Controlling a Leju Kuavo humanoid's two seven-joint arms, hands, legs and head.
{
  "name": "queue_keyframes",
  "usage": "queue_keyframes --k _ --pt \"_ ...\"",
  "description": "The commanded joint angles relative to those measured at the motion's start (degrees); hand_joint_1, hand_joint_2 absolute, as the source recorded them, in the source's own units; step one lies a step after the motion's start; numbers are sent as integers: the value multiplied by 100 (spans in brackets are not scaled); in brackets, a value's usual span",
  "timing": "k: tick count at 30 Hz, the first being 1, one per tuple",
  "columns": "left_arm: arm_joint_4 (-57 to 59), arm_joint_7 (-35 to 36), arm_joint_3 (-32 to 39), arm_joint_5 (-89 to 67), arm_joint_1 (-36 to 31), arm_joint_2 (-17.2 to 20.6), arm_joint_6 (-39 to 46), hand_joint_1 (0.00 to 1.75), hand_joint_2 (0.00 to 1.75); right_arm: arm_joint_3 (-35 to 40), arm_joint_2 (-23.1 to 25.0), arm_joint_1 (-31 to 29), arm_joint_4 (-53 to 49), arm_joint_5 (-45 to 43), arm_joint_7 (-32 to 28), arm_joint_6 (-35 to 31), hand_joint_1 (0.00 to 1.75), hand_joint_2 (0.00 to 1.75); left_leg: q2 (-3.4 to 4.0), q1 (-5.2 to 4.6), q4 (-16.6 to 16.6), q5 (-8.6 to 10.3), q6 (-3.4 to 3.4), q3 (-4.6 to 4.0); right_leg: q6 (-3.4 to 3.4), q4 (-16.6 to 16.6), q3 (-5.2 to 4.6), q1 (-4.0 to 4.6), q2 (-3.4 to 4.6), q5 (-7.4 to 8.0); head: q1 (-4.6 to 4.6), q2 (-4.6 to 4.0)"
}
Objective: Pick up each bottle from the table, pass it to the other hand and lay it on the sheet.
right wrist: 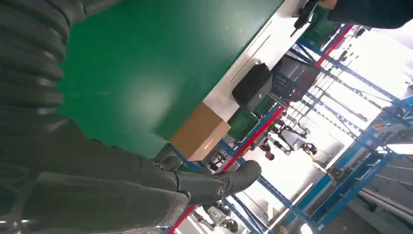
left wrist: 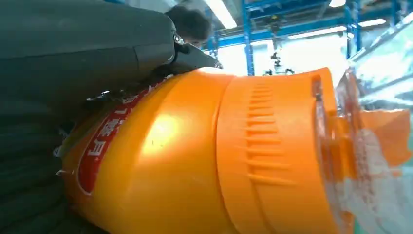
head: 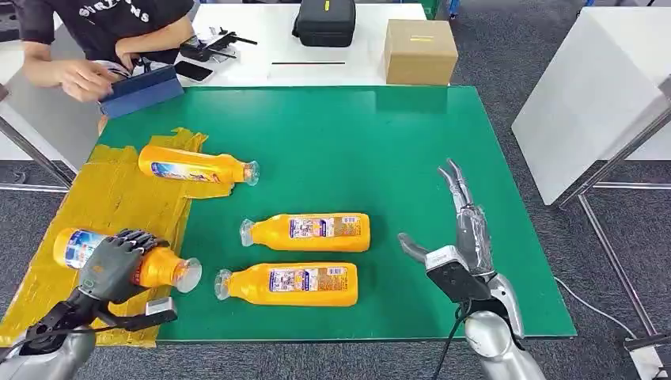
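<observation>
Although four bottles are in view, only part of the job looks done. Going from the biggest thing down: the green mat (head: 380, 142) covers most of the table, flat and matte, with a white tabletop (head: 261, 32) behind it. On the mat's left edge lies the yellow sheet (head: 119, 198), wrinkled and glossy like taped plastic film. One bottle (head: 198, 168) lies at its far corner, body on the sheet and clear cap poking over the green, so I judge that one delivered. A second bottle (head: 158, 267) lies on the sheet's near edge under the left hand (head: 117, 260), whose dark fingers are wrapped around its middle; the left wrist view shows the smooth orange plastic, ribbed shoulder and red label right against the palm. Whether it is being set down or is about to be let go I cannot tell. Two more bottles (head: 308, 232) and (head: 289, 284) lie side by side on bare green, near each other but apart, and remain to be picked up, passed and laid down. The right hand (head: 459, 237) hovers over the mat to their right, fingers straight and spread, thumb out, holding nothing. Behind sit a cardboard box (head: 419, 49), a black case (head: 324, 20), and a person (head: 87, 75) handling a blue folder (head: 142, 89).
</observation>
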Motion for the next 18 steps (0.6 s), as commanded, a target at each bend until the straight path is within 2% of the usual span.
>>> queue_keyframes --k 1,7,9,14,18 --pt "42 104 -419 164 -496 -378 -70 175 175 -107 155 -47 162 27 21 -47 0 175 -8 6 -2 -2 -12 10 -3 -6 23 6 -12 -2 0 0" --pt "239 405 -825 -33 -1028 -769 -220 175 175 32 152 -59 312 42 17 -83 0 175 -36 10 1 -4 -18 29 -4 -2 61 6 -51 -17 0 0" --pt "220 445 -858 -39 -1057 -768 -260 175 175 47 142 5 235 40 17 -94 0 175 -38 3 0 2 -12 17 -1 0 31 2 -41 -9 0 0" --pt "225 507 -875 19 -982 -710 -308 175 175 47 148 148 95 37 49 -127 0 175 -6 11 1 -9 -15 19 -4 -3 52 7 -16 -9 0 0" --pt "391 486 -895 45 -1023 -785 -253 175 175 31 123 292 75 42 29 -135 0 175 -15 9 -2 -9 -17 29 -4 -3 60 6 -25 -14 0 0"
